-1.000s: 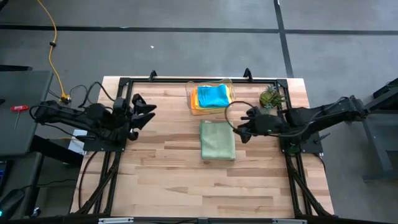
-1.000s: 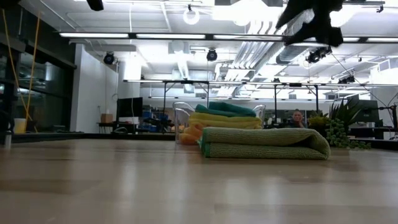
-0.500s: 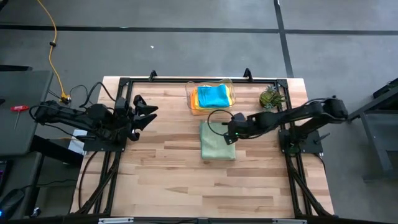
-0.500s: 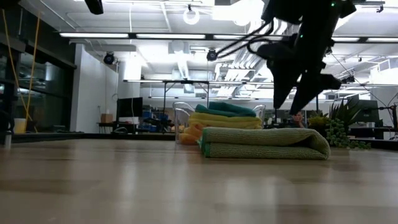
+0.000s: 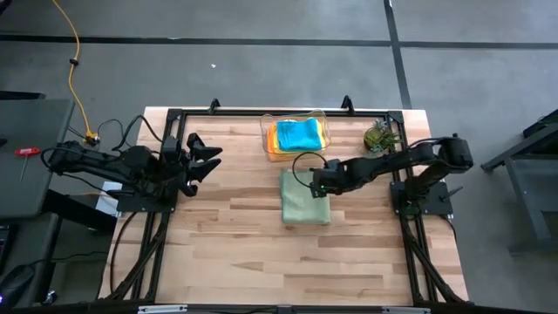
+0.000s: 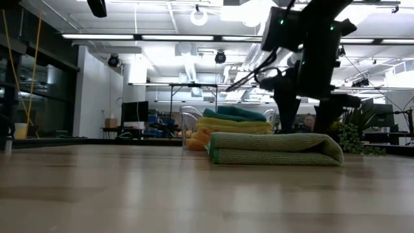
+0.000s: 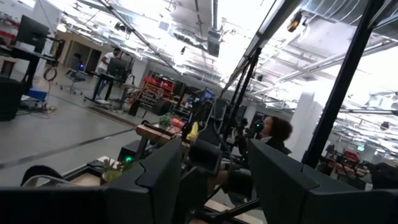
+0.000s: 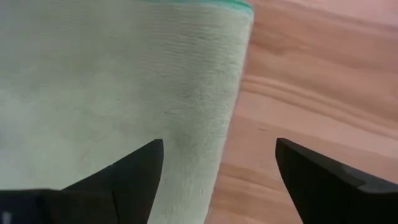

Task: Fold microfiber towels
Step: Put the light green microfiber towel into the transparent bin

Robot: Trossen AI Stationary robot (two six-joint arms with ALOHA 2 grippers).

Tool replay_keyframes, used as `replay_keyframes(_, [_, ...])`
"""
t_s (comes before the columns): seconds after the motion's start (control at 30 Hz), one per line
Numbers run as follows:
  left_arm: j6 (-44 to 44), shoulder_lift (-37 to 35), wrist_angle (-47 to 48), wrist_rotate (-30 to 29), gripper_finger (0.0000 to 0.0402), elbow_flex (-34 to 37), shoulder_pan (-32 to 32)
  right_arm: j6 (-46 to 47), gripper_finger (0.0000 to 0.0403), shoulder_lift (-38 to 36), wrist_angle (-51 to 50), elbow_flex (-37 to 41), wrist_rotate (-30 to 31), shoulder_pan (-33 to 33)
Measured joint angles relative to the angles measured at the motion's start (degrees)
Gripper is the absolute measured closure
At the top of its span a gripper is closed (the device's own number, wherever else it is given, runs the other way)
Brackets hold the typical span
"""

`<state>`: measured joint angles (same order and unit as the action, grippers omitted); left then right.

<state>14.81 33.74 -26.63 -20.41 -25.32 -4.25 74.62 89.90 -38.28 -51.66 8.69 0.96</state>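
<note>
Since a second ago we note the right tool (image 5: 319, 186), spread wide, reaching the soft, light green towel's (image 5: 304, 198) edge, best pinched there.

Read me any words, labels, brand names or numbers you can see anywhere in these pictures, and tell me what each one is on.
None can be read.
Green towel, stack of towels in the bin, table: no print showing.
Left gripper and right gripper: no legible markings.
Room behind the table, in the low and left wrist views: any signs or screens are too small or blurred to read.
</note>
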Motion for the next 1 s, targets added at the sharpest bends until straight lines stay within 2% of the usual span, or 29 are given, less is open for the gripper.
replay_keyframes(0.3, [0.02,0.0,0.1,0.03,0.0226,0.0,0.0,4.43,0.0124,5.32,6.43,0.04,-5.65,-0.71])
replay_keyframes(0.57, [0.01,-0.01,0.27,-0.47,0.0226,0.0,0.0,6.39,0.0174,7.77,6.21,-0.15,-6.56,-0.56])
replay_keyframes(0.73, [0.0,-0.02,0.28,-0.76,0.0226,0.0,0.0,3.95,0.0248,7.85,4.98,-0.07,-5.63,-0.25])
replay_keyframes(0.9, [0.0,-0.01,0.28,-1.3,0.0226,-0.02,0.0,-0.86,0.0368,6.05,3.04,0.08,-4.89,-0.21])
replay_keyframes(0.93, [0.0,0.0,0.28,-1.43,0.0226,-0.02,0.0,-1.61,0.0384,4.81,2.29,0.12,-4.08,-0.21])
replay_keyframes(1.0, [0.0,-0.02,0.28,-1.48,0.0226,-0.02,0.12,-2.75,0.0389,1.66,1.89,0.19,-2.96,-0.35])
